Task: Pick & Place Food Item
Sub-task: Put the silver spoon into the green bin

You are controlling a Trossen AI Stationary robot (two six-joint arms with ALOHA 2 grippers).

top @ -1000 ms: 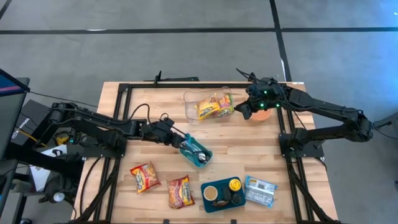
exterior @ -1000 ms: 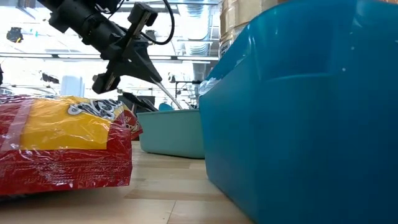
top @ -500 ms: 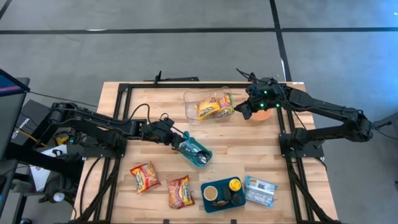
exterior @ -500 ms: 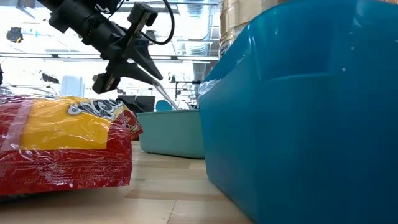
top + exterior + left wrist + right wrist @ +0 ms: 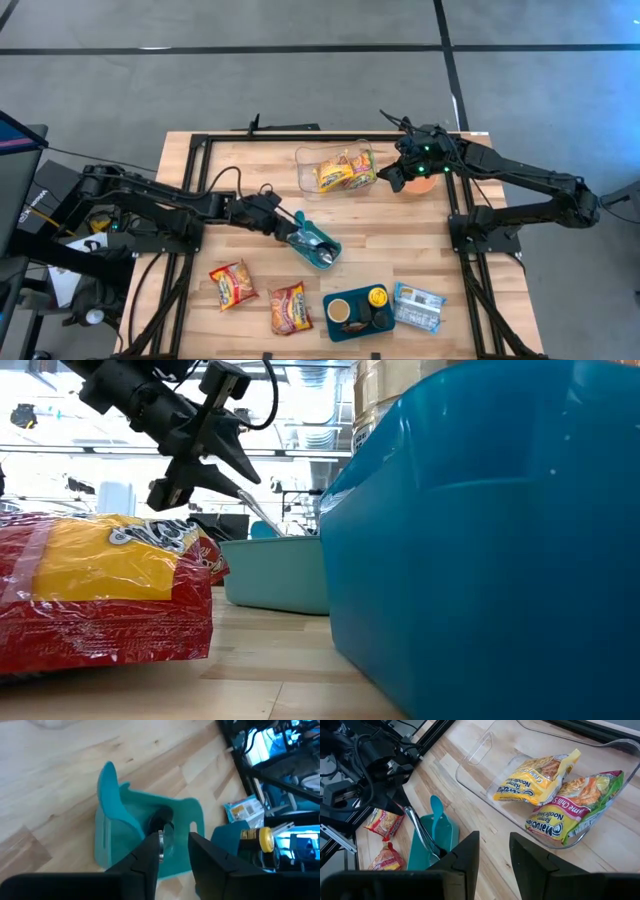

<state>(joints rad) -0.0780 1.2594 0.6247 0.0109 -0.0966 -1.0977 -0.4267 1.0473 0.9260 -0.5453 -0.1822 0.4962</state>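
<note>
Left gripper [image 5: 293,228] over teal bin [image 5: 316,245] – both wrist views show spoon [image 5: 422,838] (metal) at its fingers.

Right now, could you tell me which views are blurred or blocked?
Low view: the blue bin fills the right side, close and soft; bright background glare. Left wrist view: everything is soft, the utensil between the fingers too. High view: sharp.

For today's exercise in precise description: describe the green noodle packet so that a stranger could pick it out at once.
Find the clear plastic tub at the far side of the wooden table, beside the right gripper. Two noodle packets lie inside; the green noodle packet is the one nearer that gripper. Its neighbour, the yellow noodle packet, is yellow, and the packets near the table's front edge are red.
</note>
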